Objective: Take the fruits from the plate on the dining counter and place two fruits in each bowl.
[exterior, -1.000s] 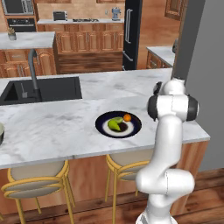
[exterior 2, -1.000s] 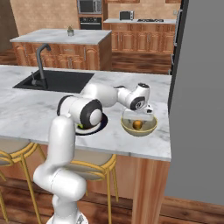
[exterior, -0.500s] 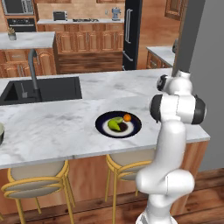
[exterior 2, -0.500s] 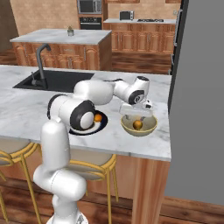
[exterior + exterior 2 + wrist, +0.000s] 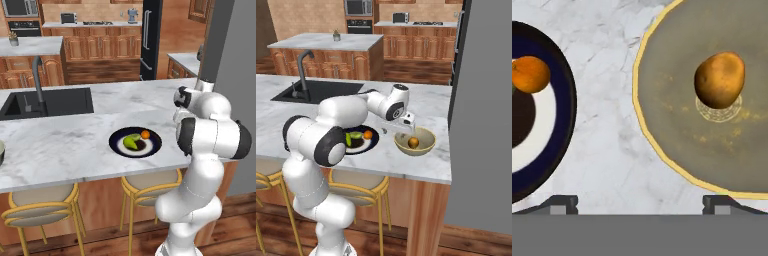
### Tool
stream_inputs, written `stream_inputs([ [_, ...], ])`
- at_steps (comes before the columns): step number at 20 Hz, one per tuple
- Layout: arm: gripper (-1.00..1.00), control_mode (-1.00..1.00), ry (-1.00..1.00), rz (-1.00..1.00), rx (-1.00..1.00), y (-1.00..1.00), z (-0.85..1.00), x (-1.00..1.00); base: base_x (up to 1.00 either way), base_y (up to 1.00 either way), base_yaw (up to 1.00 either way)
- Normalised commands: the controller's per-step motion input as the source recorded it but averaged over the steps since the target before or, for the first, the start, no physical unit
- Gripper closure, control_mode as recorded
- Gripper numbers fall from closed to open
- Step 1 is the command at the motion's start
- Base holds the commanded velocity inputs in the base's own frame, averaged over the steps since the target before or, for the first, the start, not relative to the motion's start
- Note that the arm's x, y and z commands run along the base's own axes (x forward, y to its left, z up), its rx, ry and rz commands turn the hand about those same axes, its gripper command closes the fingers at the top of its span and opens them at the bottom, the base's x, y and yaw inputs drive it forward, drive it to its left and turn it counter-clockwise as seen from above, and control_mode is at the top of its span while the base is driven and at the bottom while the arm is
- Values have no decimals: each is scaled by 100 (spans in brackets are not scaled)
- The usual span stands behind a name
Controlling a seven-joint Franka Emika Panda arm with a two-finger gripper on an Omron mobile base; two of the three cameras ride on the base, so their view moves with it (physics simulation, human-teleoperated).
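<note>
I see my pincer (image 5: 640,202) spread wide and empty above the tabletop (image 5: 612,150), between plate (image 5: 564,120) and bowl (image 5: 677,125). A brownish fruit (image 5: 719,80) sits in the bowl; an orange (image 5: 530,74) and pear (image 5: 131,142) lie on the plate.

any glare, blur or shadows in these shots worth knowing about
Hand view: sharp up close, the brownish-orange fruit lit unevenly, with hardly any shadow in the bowl. Left base view: soft and low in detail, the plate glossy, the fruits on it easy to tell apart. Right base view: the marble counter bright, the back cabinets blurry.
</note>
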Motion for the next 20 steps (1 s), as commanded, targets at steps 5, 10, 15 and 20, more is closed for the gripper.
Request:
stream_inputs([
  [5, -100, -100, 0, -30, 0, 75, 25, -13, 0, 0, 0],
  [10, -100, -100, 8, -28, 0, 56, 23, 1, 0, 0, 0],
  [15, -100, -100, 7, -22, 0, 51, 5, 10, 0, 0, 0],
  [20, -100, -100, 6, -10, 0, 34, 0, 23, 0, 0, 0],
])
